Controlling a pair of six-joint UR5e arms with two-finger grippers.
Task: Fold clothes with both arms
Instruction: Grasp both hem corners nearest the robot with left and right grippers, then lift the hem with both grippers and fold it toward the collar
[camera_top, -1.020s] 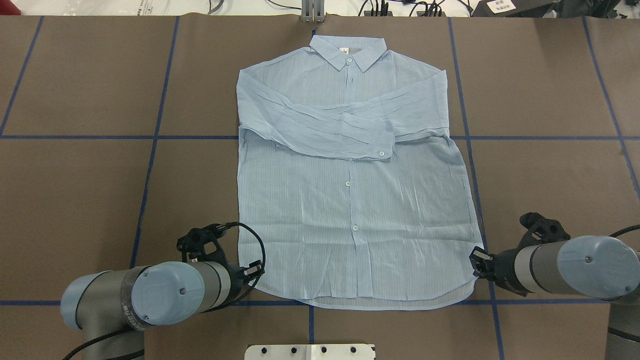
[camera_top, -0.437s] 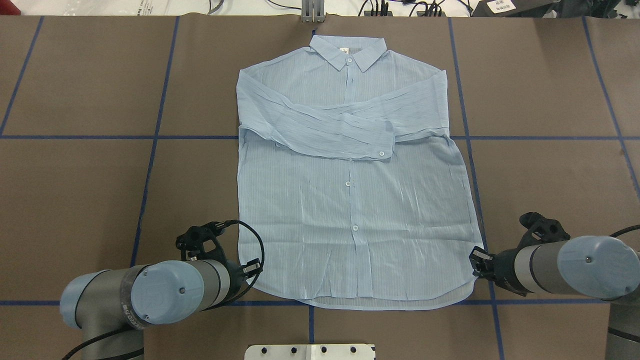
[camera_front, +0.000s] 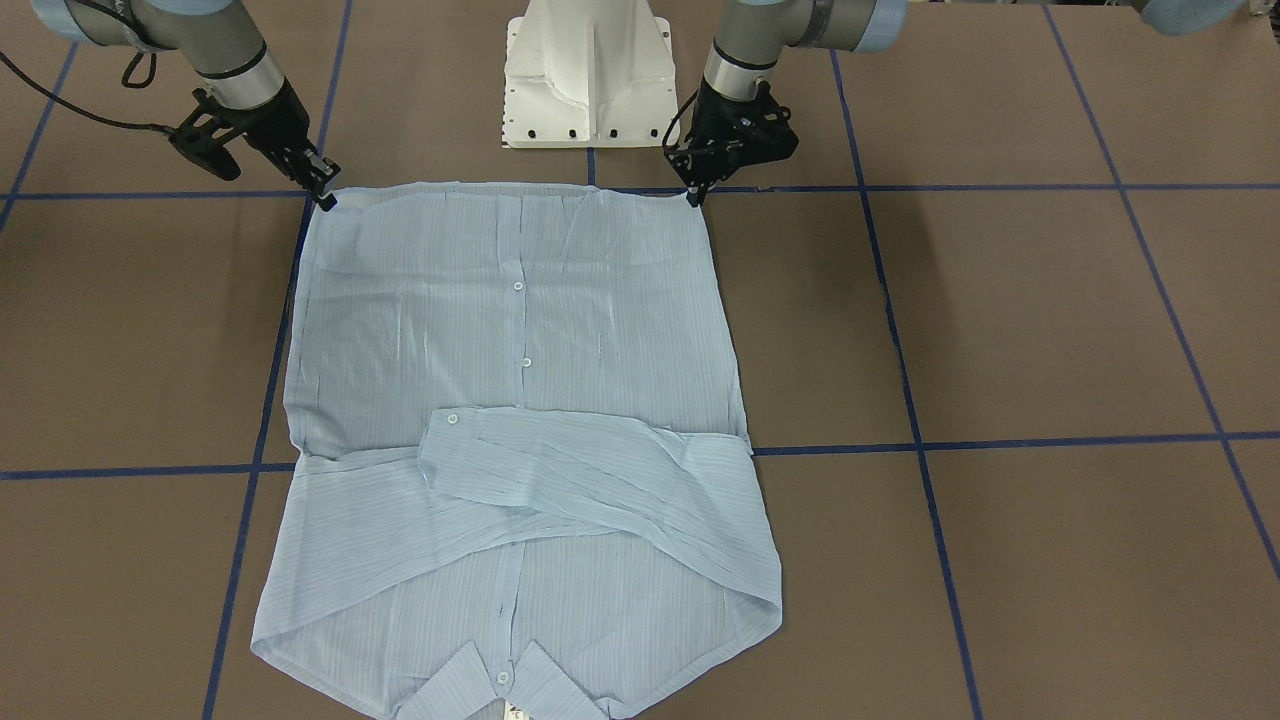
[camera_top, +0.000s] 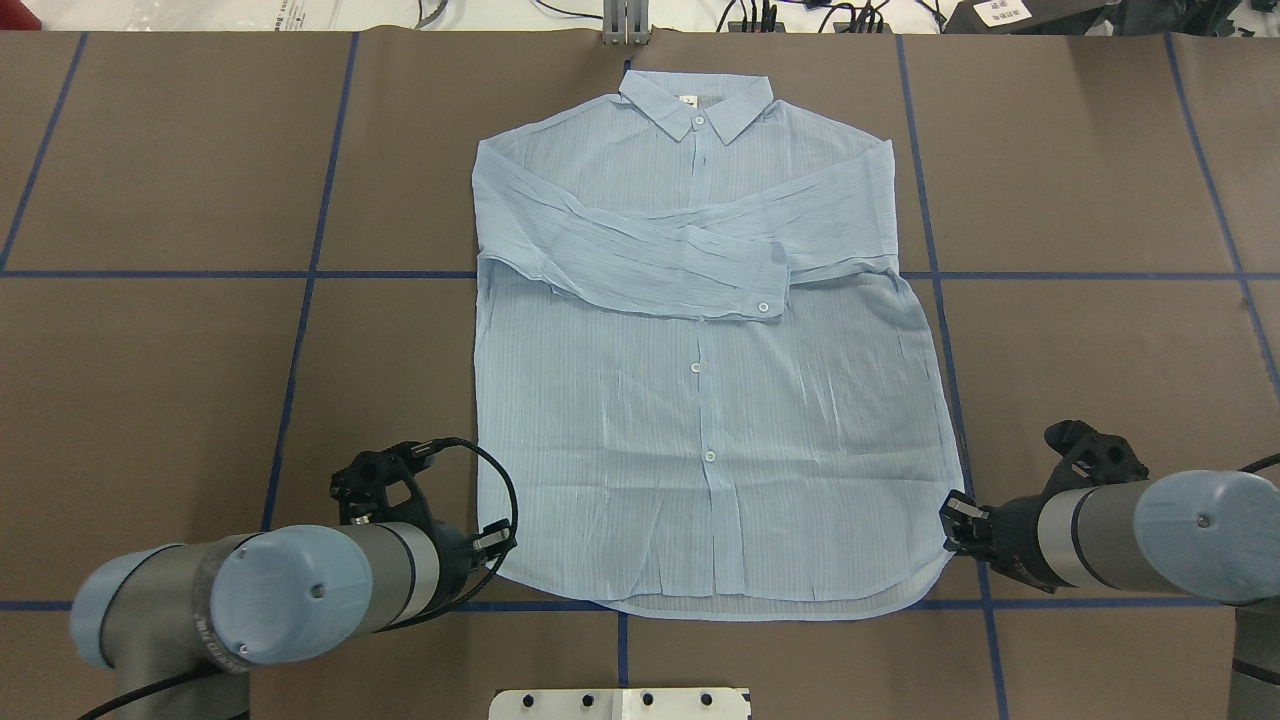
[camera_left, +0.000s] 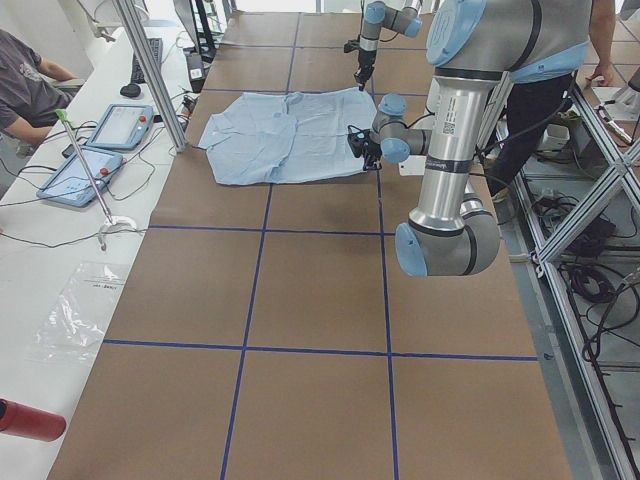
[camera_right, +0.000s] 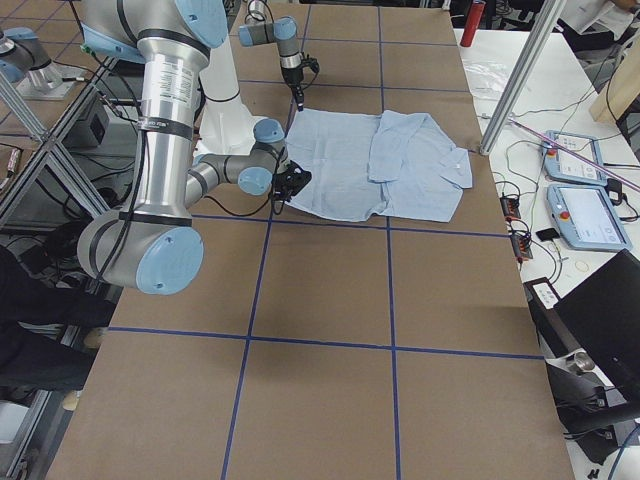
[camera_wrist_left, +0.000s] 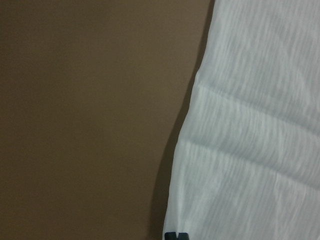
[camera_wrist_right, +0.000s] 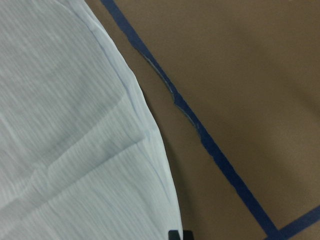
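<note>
Compared with the overhead pictures of a moment before, the left arm (camera_top: 290, 595) is now drawn outward, toward the left edge of that view, and the right arm (camera_top: 1150, 535) is shifted a little toward the right edge. The left gripper (camera_top: 497, 542) is moved only slightly with its arm, and the right gripper (camera_top: 953, 512) is found at nearly the same place. The shirt (camera_top: 700, 400) is not displaced; its outline and creases are unchanged. From this it is judged that the grippers are shut and just starting to rise at the 2 near corners of the hem (camera_top: 760, 605), and that the lower part is not yet lifted for a fold.

The jaws of both grippers are shut. In the front-facing view the fingers of each seem brought to a point at the cloth edge, but it is not shown whether cloth is pinched between them. In the wrist views only a small dark tip is visible beside flat fabric.

The shirt is laid flat, front up, in the middle of the brown table (camera_top: 150, 400), with the collar (camera_top: 697, 105) at the far side and the hem nearest to the robot. Both sleeves (camera_top: 650, 265) are already folded across the chest, 1 over the other. The fabric is thin, pale blue, finely striped and lightly wrinkled. Small white buttons (camera_top: 711, 456) are seen along the front.
</note>
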